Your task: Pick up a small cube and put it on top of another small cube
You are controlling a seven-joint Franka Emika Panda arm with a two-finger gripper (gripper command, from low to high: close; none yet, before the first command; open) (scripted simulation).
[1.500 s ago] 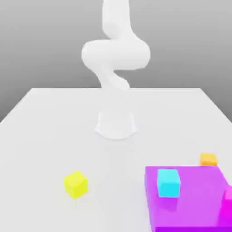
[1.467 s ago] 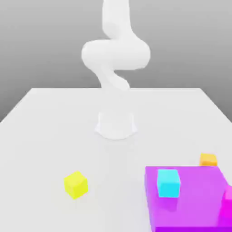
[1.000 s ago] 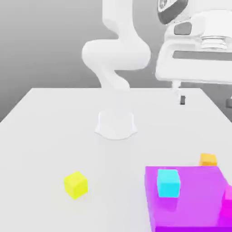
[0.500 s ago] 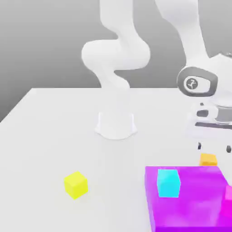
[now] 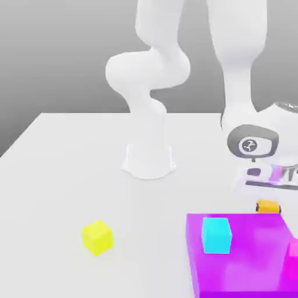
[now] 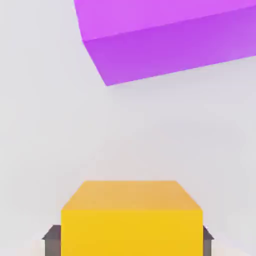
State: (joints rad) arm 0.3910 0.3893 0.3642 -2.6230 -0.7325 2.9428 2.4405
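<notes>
With the jaws closed on the orange cube [image 6: 132, 220], whose sides are flanked by the dark fingertips [image 6: 51, 239] in the hand view, the grasp appears to be made and the lift is judged to be the step in hand. In the exterior view the gripper [image 5: 268, 201] is seen low at the right of the table [image 5: 70, 174], over the orange cube [image 5: 268, 206], which sits on the table just beyond the far edge of the purple block [image 5: 250, 262]. The cyan cube [image 5: 216, 234] rests on that block, nearer the camera and to the left of the orange one.

For the step to go well, the cube should be raised straight up before any sideways travel, so that the block's edge is cleared and the cyan cube is not knocked. The carry should be made high enough for the orange cube's underside to pass above the cyan top. The cube should then be centred and squared over the cyan one, lowered until contact, and only then released. The yellow cube [image 5: 97, 237], well apart at the left, is not in the way.
</notes>
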